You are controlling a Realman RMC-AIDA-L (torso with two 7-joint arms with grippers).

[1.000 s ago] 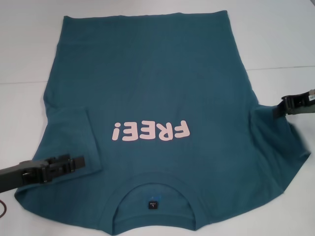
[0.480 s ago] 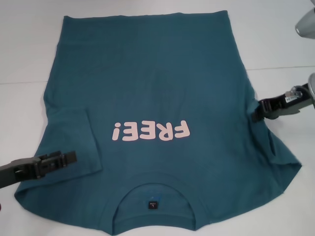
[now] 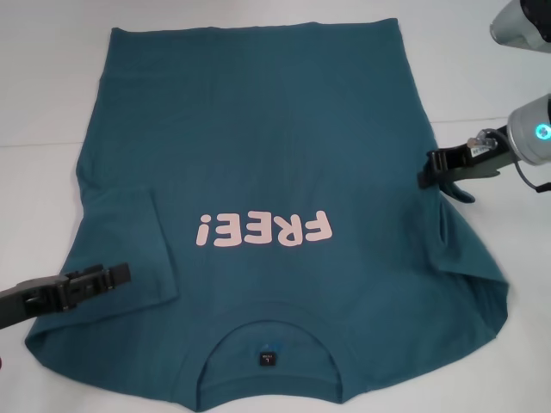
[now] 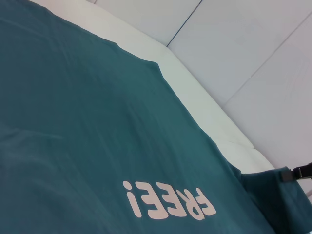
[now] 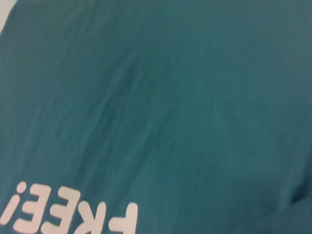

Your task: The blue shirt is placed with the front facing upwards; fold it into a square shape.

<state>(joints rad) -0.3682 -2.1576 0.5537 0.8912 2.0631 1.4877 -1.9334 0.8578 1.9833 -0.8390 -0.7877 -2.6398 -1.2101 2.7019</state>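
**Blue shirt flat on the surface, left sleeve folded in, a hand at each side**

Head view: the blue shirt [image 3: 275,172] lies spread front-up on the white surface [image 3: 43,86], filling most of it. The collar [image 3: 269,357] is at the near edge and the hem toward the far edge, so the pale pink "FREE!" lettering [image 3: 263,230] reads upside down. A small dark label [image 3: 268,356] sits inside the collar. The sleeve on the robot's left is turned inward, its cloth doubled over at that side of the body, while the right sleeve is still partly out at the right side. The right hand [image 3: 437,176] is at the shirt's right side, at the top of that sleeve, and its dark fingers look closed on the cloth edge there. The left hand [image 3: 110,276] is low over the left sleeve, pointing inward; its fingers are apart, but I cannot tell whether they touch the fabric.

Left wrist view: the shirt's front runs across the picture with the lettering low in it, and the white surface shows beyond the fabric's far side. The right hand appears small at the far side, beside a raised fold of cloth.

Right wrist view: only teal fabric with soft wrinkles and part of the lettering.
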